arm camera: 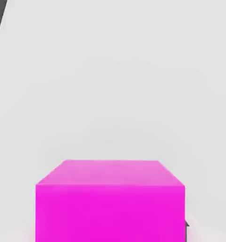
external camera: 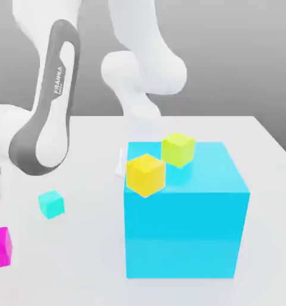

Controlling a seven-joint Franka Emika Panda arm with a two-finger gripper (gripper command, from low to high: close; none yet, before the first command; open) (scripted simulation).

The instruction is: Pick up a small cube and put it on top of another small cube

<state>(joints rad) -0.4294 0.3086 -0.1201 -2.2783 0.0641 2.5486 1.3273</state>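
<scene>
1. The magenta cube [external camera: 0, 247] is held in the pincer above the white counter [external camera: 79, 251] at the far edge of the exterior view's left, low in the frame and partly cut off by the picture's border.
2. In the hand view the magenta cube [arm camera: 110, 201] appears close up, its top face and one side face visible, held above the pale counter [arm camera: 114, 85].
3. The lime yellow-green cube [external camera: 178, 149] rests on top of the big cyan block [external camera: 184, 221], near the block's rear edge.
4. An orange-yellow cube [external camera: 145, 174] also sits on the cyan block, at its front corner toward the exterior view's left, just beside the lime cube and slightly overhanging the block's edge.
5. A small teal cube [external camera: 51, 204] lies on the counter between the magenta cube and the cyan block, apart from both.
6. The magenta cube and the lime cube are well apart: one held in the pincer, the other raised on the block.
7. The robot arm [external camera: 46, 113] reaches down on the exterior view's left, its grey and white link bearing the maker's lettering, above the area of the teal and magenta cubes.
8. The pincer has hold of the magenta cube; how far it is open, I cannot tell.
</scene>
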